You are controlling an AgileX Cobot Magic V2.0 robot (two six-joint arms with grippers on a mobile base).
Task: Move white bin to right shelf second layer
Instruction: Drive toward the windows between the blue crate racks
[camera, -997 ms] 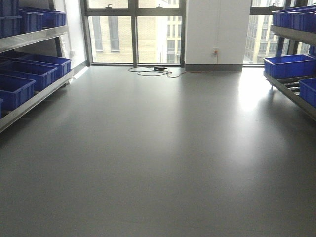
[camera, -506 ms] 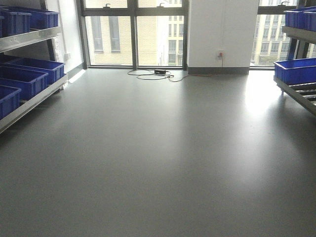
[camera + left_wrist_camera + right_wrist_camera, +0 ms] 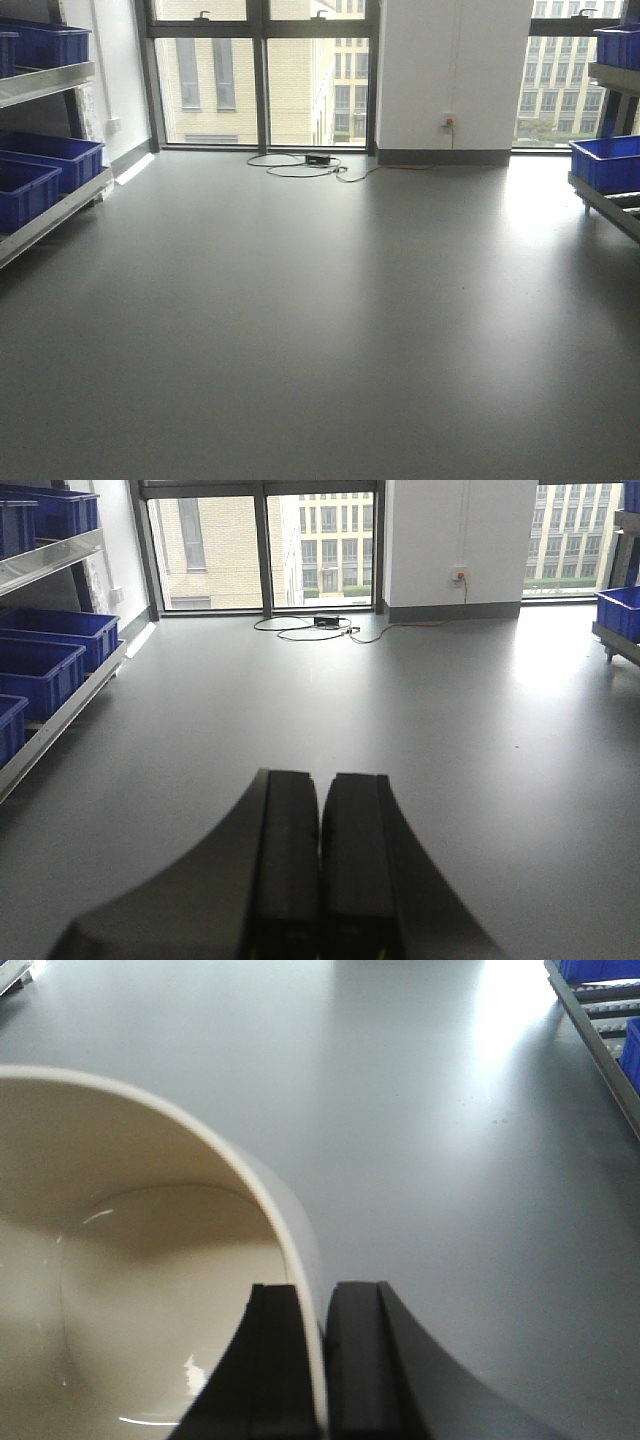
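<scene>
right gripper is clamped tight on the bin, one finger inside the wall and one outside. the bin hangs over the floor, mouth up and base down. only part of it shows, so can't call a long axis. the roller shelf with a blue crate is off to the right, well apart. left gripper is closed with nothing in it.
</scene>
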